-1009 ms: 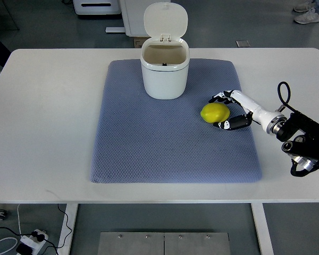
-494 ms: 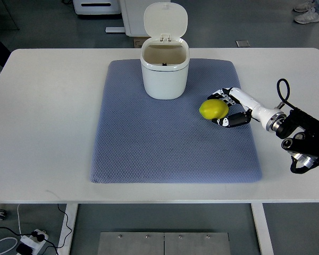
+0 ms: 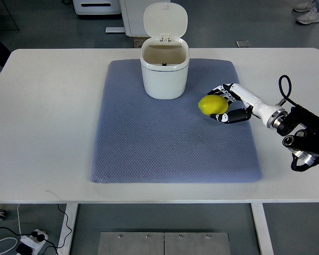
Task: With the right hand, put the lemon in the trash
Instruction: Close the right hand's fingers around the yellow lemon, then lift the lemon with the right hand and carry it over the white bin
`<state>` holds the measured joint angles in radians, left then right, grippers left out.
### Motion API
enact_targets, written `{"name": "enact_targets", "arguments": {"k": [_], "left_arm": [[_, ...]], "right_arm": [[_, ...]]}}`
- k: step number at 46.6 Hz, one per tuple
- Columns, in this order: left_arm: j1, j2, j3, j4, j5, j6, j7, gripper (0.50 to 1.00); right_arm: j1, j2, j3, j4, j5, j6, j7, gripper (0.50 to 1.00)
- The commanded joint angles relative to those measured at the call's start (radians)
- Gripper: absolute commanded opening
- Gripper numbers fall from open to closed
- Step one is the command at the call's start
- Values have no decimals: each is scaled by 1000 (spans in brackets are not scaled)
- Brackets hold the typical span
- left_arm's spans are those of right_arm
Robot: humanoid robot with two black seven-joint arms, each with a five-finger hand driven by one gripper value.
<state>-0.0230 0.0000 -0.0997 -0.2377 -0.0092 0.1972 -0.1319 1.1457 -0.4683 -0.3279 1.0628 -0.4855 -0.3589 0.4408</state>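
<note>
- white table (image 3: pixel 48 122) – fills most of the top view, left part bare
- blue-grey mat (image 3: pixel 149 143) lying flat on the table, centre of the view, quilted texture
- power strip with cables (image 3: pixel 29 240) on the floor under the table's near-left corner
- white trash bin (image 3: pixel 165 77) standing upright on the far part of the mat; its lid (image 3: pixel 165 20) is flipped up and back, mouth open, inside looks pale with a small dark bit at the back wall
- lemon (image 3: pixel 212 104) – yellow, on the right part of the mat, to the right of and nearer the camera than the bin, clear of it; can't tell whether it rests on the mat or is lifted just off it
- right hand (image 3: pixel 229 103) comes in from the right edge, fingers curled round the lemon's right side: upper fingers (image 3: pixel 221 90) over its far edge, lower finger (image 3: pixel 229 116) under its near edge, lemon pinched between them
- white forearm (image 3: pixel 258 108) runs from the hand back to the black wrist and arm hardware (image 3: pixel 305 138), which sits over the table's right margin with a black cable loop (image 3: pixel 283 87) above it
- a person's shoes (image 3: pixel 307 11) on the floor, top right corner, beyond the table
</note>
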Motion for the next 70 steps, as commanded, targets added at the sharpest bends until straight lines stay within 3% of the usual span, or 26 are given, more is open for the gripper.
{"name": "enact_targets", "arguments": {"k": [1,14,29,36,51,70], "left_arm": [[0,0,0,0,0,1,0,1000],[0,0,0,0,0,1,0,1000],[0,0,0,0,0,1,2,1000],[0,0,0,0,0,1,0,1000],[0,0,0,0,0,1,0,1000],[0,0,0,0,0,1,0,1000]], "right_arm": [[0,-19,6,0,4,1,7,500],[0,-119,53,0,27,26,30,500],[17,-256,213,-20,41,192,29,500],[46,-277,220,-29,41,224,24,500],[84,-251,217,-18,67,224,1,500],[175,-47,217,-29,81,221,-68,518]]}}
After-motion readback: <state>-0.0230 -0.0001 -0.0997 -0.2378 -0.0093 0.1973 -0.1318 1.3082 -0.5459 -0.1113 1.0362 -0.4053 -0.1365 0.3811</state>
